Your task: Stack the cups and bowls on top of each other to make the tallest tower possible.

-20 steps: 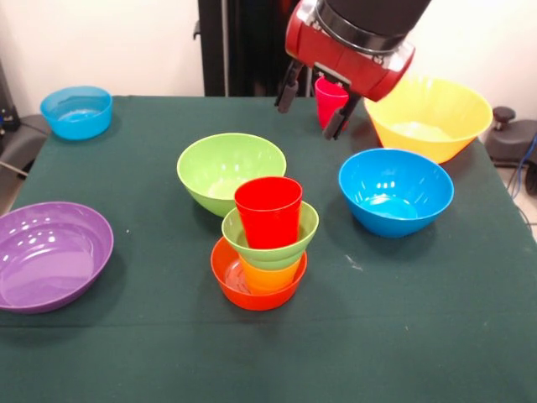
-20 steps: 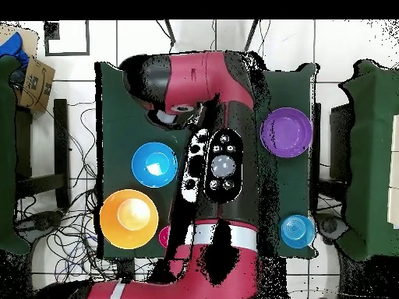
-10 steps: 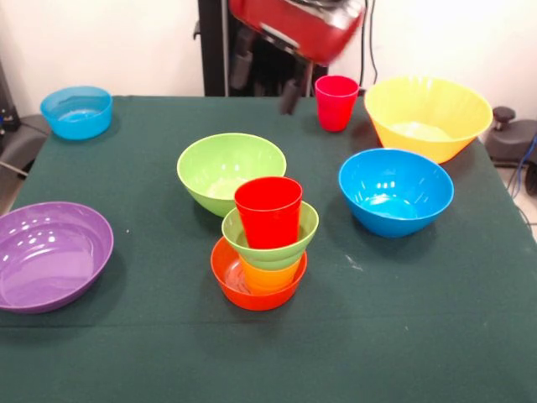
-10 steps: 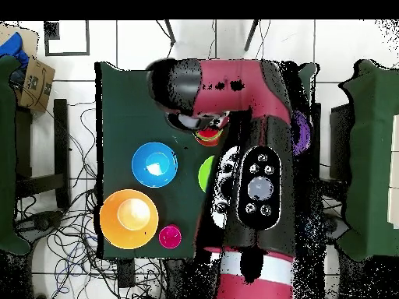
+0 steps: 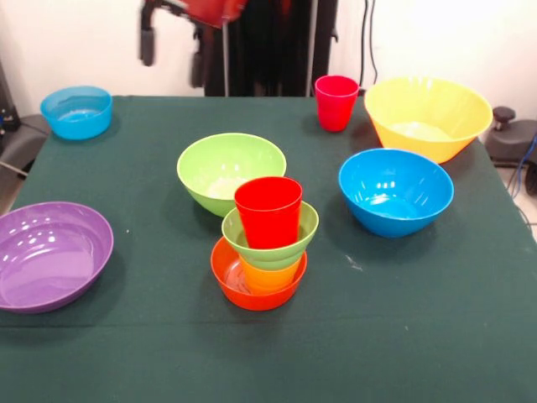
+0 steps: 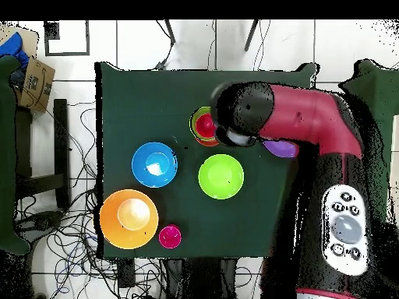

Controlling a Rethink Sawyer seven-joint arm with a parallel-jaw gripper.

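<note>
Tower (image 5: 264, 243) intact mid-table; fingers (image 5: 172, 52) spread apart, empty, high; no writing legible.

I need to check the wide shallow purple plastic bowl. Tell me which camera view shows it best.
The front view. There the wide shallow purple plastic bowl sits unobstructed at the table's left edge, its glossy inside visible. In the overhead view, the red robot arm hides most of it, leaving a purple sliver.

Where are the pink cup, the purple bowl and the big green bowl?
pink cup (image 5: 336, 105), front view, on its side wall.
purple bowl (image 5: 50, 256), front view, on its inner floor.
big green bowl (image 6: 220, 176), overhead view, on its inside.
</note>
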